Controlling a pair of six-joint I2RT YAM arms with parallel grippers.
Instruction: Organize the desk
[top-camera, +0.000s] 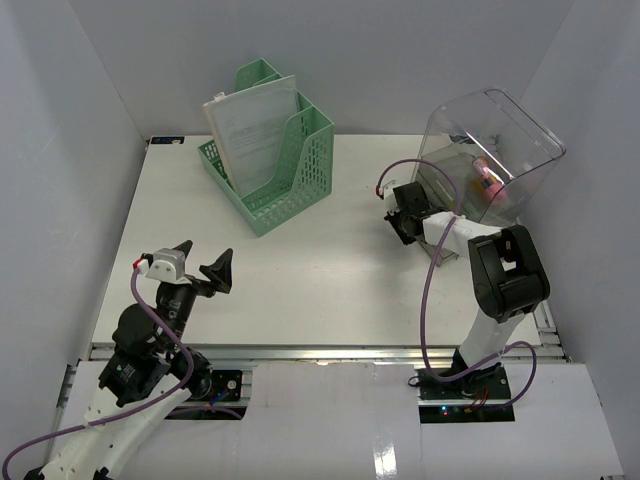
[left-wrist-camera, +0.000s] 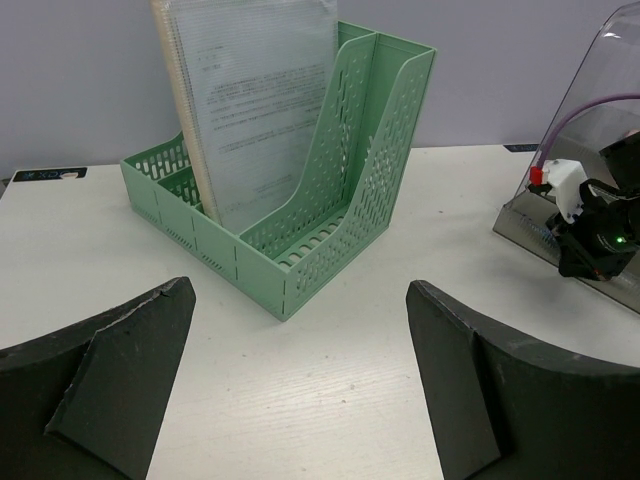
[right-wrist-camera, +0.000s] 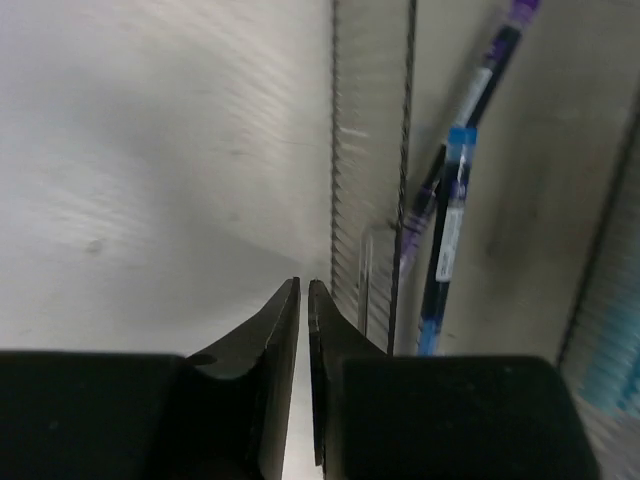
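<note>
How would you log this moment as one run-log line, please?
left pincer: open, empty | right pincer: shut, empty, over large flat white desk, beside grey metal mesh tray

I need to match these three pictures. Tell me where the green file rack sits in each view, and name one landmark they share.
Top external: the green file rack is upper left of centre.
Left wrist: it fills the upper middle.
Right wrist: not in it.
Shared landmark: the right gripper, by the clear bin in the top view and at the right edge of the left wrist view.
</note>
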